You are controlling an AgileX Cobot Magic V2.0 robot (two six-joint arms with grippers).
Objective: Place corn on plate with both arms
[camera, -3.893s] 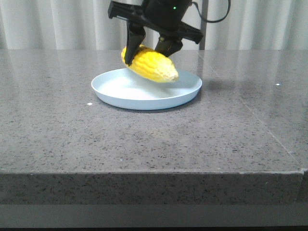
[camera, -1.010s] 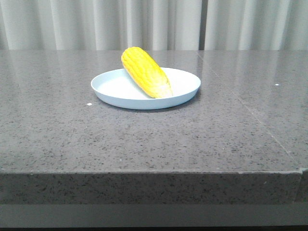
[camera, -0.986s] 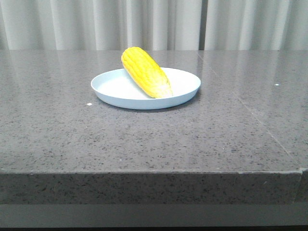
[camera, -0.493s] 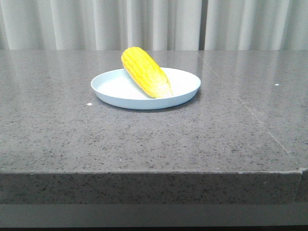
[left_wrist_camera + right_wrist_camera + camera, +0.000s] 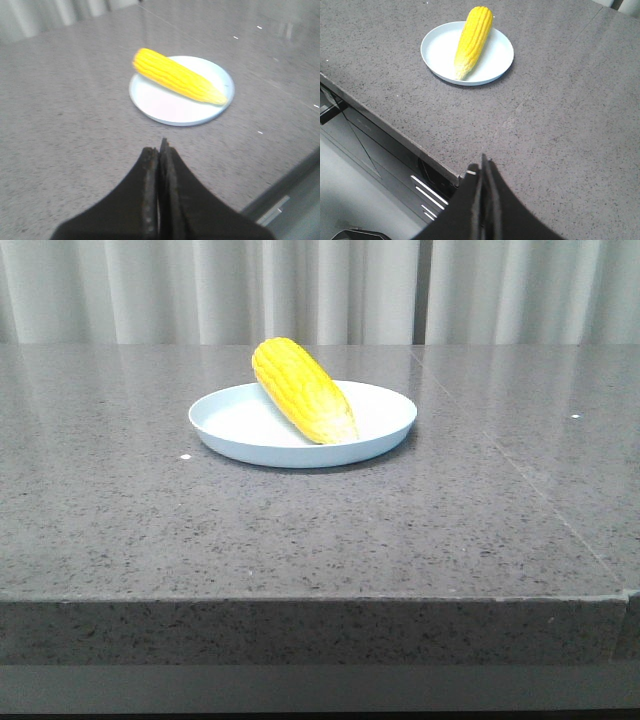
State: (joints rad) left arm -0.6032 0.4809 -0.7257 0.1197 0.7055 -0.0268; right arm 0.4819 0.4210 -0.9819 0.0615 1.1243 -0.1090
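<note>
Front view: corn (image 5: 303, 389) lying on the plate (image 5: 232, 436), diagonal, blunt end propped over the far rim, paler tip down inside toward the near right. Plate sitting on the grey stone table (image 5: 300, 530), pale curtain (image 5: 320, 290) behind. No arm or gripper in this view

Left wrist view: left gripper (image 5: 159, 165) clenched, fingers pressed flat together, nothing between them. Hanging over bare table, well apart from plate (image 5: 165, 107) and corn (image 5: 177, 76). Slightly blurred

Right wrist view: right gripper (image 5: 484, 172) clenched too, fingers together, empty. Positioned above the table near its front edge, well apart from plate (image 5: 440, 55). Corn (image 5: 473, 40) across the plate, tip inside the rim
</note>
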